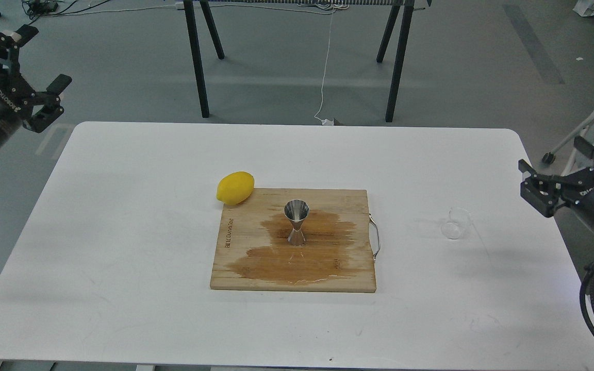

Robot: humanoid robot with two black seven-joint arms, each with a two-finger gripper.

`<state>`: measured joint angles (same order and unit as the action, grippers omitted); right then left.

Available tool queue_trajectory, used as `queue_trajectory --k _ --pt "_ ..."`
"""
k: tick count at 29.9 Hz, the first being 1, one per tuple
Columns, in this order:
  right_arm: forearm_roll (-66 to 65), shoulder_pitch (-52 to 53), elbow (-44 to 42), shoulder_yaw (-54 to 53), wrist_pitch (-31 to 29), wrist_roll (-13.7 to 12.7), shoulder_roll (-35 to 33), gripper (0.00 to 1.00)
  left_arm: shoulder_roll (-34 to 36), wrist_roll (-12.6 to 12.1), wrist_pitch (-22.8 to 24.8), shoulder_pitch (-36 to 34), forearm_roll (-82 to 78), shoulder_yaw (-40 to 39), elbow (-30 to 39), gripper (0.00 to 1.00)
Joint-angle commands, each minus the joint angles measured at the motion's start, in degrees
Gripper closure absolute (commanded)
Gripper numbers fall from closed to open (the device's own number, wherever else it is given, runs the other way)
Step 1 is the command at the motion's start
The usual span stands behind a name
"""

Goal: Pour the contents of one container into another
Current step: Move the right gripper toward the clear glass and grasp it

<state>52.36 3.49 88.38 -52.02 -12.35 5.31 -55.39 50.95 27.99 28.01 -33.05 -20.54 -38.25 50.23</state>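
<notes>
Right gripper (534, 188) hangs off the table's right edge, fingers spread, holding nothing. Left gripper (44, 77) is up at far left, clear of the table, fingers also apart and empty. Glass cup (456, 225) sits on the table near the right gripper, well apart from the board; can't tell if anything is in it. Jigger (296, 222) stands upright mid cutting board (351, 273), in a dark wet patch (317, 252). Jigger contents not visible. Lemon (235, 187) touches the board's far-left corner. All on the white table (121, 257).

Jigger (296, 221) upright on board (245, 268); lemon (235, 187) at board's far-left corner; glass cup (456, 224) right, apart.
</notes>
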Motion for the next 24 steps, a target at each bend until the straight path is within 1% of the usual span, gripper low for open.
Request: queue_trajectory --k 1,4,6,8,10,13,19,24 --pt "0.3 -6.1 0.5 0.2 -3.0 -0.1 -0.2 0.01 -0.5 0.0 0.0 0.2 0.0 0.6 0.0 0.00" --pt "0.8 -8.0 -0.2 0.3 -4.6 -0.2 1.0 0.01 -0.7 0.0 0.0 0.7 0.2 0.6 0.0 0.00" --pt "0.7 -8.8 -2.1 0.4 -7.7 -0.6 3.6 0.01 -0.7 0.0 0.0 1.0 0.4 0.6 0.0 0.00" --pt "0.6 -8.8 -5.8 0.5 -11.1 -1.5 8.3 0.01 -0.8 0.0 0.0 1.1 0.5 0.5 0.0 0.00" --pt "0.4 -8.4 -10.1 0.2 -12.8 -2.8 12.8 0.01 -0.8 0.0 0.0 1.1 0.5 0.5 0.0 0.00" --pt "0.2 -7.5 -15.1 0.1 -13.0 -4.3 17.2 0.01 -0.8 0.0 0.0 1.2 0.5 0.6 -0.2 0.00" --pt "0.0 -4.3 -21.6 1.0 -12.4 -4.4 21.3 0.01 -0.7 0.0 0.0 2.0 0.5 0.5 -0.3 0.00" --pt "-0.6 -2.1 -23.4 2.1 -11.1 -4.4 22.4 0.01 -0.8 0.0 0.0 2.7 0.4 0.5 -0.3 0.00"
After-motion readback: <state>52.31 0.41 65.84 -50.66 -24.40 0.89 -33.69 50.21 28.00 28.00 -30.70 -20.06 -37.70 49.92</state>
